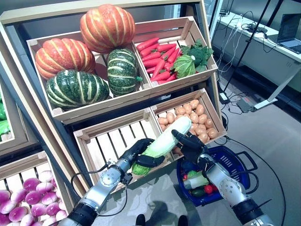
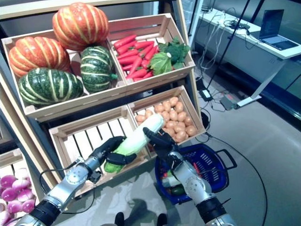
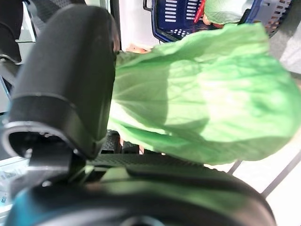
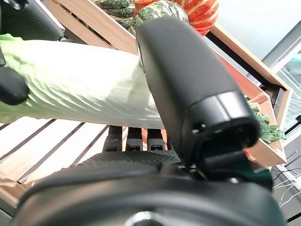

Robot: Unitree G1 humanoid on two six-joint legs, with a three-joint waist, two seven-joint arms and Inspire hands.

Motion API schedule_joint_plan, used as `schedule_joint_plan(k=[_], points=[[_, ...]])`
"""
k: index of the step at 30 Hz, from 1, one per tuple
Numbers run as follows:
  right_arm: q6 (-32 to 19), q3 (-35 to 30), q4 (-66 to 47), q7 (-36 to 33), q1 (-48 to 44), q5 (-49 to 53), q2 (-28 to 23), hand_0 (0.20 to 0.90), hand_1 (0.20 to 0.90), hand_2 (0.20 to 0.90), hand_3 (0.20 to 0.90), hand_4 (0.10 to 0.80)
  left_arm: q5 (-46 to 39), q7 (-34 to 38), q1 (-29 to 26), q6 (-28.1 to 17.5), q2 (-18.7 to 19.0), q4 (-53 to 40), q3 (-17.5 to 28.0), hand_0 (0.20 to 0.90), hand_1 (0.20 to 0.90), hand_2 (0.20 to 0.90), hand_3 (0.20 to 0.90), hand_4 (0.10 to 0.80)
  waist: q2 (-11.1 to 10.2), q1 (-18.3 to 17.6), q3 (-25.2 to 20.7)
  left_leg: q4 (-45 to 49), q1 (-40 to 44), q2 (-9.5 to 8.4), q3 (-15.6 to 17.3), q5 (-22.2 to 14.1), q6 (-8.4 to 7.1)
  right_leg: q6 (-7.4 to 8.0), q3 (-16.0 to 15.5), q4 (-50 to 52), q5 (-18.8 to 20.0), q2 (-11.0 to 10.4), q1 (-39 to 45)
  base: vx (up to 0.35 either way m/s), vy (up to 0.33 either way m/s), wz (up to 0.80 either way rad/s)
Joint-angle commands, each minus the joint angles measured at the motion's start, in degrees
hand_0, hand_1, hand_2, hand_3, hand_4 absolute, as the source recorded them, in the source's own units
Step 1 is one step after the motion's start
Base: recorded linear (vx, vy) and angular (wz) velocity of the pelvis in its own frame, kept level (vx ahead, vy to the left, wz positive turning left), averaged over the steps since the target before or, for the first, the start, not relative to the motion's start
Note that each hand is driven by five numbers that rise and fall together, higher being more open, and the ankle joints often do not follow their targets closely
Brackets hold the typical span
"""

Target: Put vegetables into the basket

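A long napa cabbage (image 1: pixel 162 141), white at one end and leafy green at the other, hangs in front of the lower crates. My left hand (image 1: pixel 138 151) is curled round its green end (image 3: pixel 207 103). Fingers and thumb of my right hand (image 1: pixel 188 143) clasp the white end (image 4: pixel 80 89). The blue basket (image 1: pixel 237 165) stands on the floor below my right arm, to the right of the cabbage. It holds another cabbage (image 1: pixel 196 181), something red and something dark green.
A slanted wooden shelf rises behind. The top crates hold pumpkins (image 1: pixel 106 26) and red peppers (image 1: pixel 157 56) with greens. Below are a slatted crate (image 1: pixel 110 139) and a crate of potatoes (image 1: pixel 195 120). Purple-white turnips (image 1: pixel 26 200) lie at lower left. A desk with a laptop (image 1: pixel 288 33) stands at right.
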Motion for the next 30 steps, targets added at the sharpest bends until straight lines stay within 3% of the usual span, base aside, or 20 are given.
schedule_joint_plan(k=[1, 2, 3, 4, 5, 12, 19, 30], points=[[-3.6, -1.0, -6.0, 7.9, -8.6, 3.8, 5.3, 0.3, 0.3, 0.3, 0.3, 0.4, 2.5, -1.4, -8.8, -7.6, 0.0, -1.7, -4.7, 0.3, 0.3, 0.3, 0.3, 0.4, -1.4, 0.2, -3.8, 0.1, 0.2, -0.73, -1.0, -4.9, -0.93, 3.67, -1.3, 0.1, -0.7, -3.5, 2.4, -0.034, -0.012, 0.0], [-3.6, -1.1, -6.0, 8.2, -8.6, 3.8, 5.0, 0.3, 0.3, 0.3, 0.3, 0.4, 2.5, -1.1, -8.7, -7.7, 0.0, -1.8, -4.6, 0.352, 0.352, 0.352, 0.352, 0.435, -1.5, 0.1, -3.7, 0.1, 0.2, -0.72, -0.9, -4.9, -0.89, 3.66, -1.2, 0.1, -0.7, -3.4, 2.3, -0.038, -0.014, 0.0], [-3.7, -1.2, -6.1, 8.2, -8.6, 3.7, 4.9, 0.3, 0.3, 0.3, 0.3, 0.4, 2.5, -0.5, -8.6, -7.7, 0.0, -1.7, -4.5, 0.519, 0.519, 0.519, 0.519, 0.546, -1.5, 0.1, -3.6, 0.1, 0.2, -0.71, -0.8, -4.9, -0.89, 3.65, -1.1, 0.1, -0.7, -3.3, 2.3, -0.034, -0.013, 0.0], [-3.8, -1.3, -6.2, 8.2, -8.6, 3.6, 4.9, 0.3, 0.3, 0.3, 0.3, 0.4, 2.5, -0.1, -8.5, -7.7, 0.0, -1.7, -4.4, 0.855, 0.855, 0.855, 0.855, 0.77, -1.5, 0.1, -3.6, 0.1, 0.2, -0.65, -0.7, -4.9, -0.93, 3.63, -1.1, 0.1, -0.7, -3.3, 2.2, -0.034, -0.014, 0.0], [-4.1, -1.6, -6.4, 8.5, -8.5, 3.7, 4.7, 0.3, 0.3, 0.3, 0.3, 0.4, 2.4, 0.1, -8.4, -7.6, 0.0, -1.8, -4.0, 0.9, 0.9, 0.9, 0.9, 0.8, -1.6, 0.1, -3.4, 0.1, 0.2, -0.65, -0.7, -5.0, -0.84, 3.58, -1.0, 0.1, -0.7, -3.2, 2.1, 0.0, 0.0, 0.0], [-6.6, -3.7, -9.7, 8.4, -7.7, 2.1, 3.2, 0.3, 0.3, 0.3, 0.3, 0.4, -0.9, 1.4, -7.0, -6.6, -0.4, -1.2, -1.4, 0.9, 0.9, 0.9, 0.9, 0.8, -1.6, -0.1, -3.1, 0.1, 0.2, -0.68, -0.7, -5.0, -0.76, 3.39, -0.8, 0.1, -0.8, -3.0, 2.2, -0.001, -0.003, -0.01], [-9.3, -9.8, -13.9, 7.0, -5.3, 0.0, 0.6, 0.3, 0.3, 0.3, 0.3, 0.4, -2.6, 1.8, -4.4, -6.5, -0.7, -0.9, 2.9, 0.9, 0.9, 0.9, 0.9, 0.8, -1.9, -0.8, -2.8, 0.1, -0.1, -0.6, -0.2, -4.8, -0.48, 3.26, -0.4, 0.1, -0.5, -3.0, 1.7, -0.001, 0.002, -0.03], [-15.3, -20.4, -15.2, -0.2, -1.1, -4.2, -1.3, 0.3, 0.3, 0.3, 0.3, 0.4, -4.5, 2.9, -1.8, -7.3, -0.5, 0.7, 6.9, 0.9, 0.9, 0.9, 0.9, 0.8, -1.9, -2.1, -2.3, 0.1, 0.0, -0.26, 0.6, -5.0, -0.35, 3.27, 0.7, 0.1, -0.5, -2.8, 1.5, 0.017, 0.008, -0.05]])
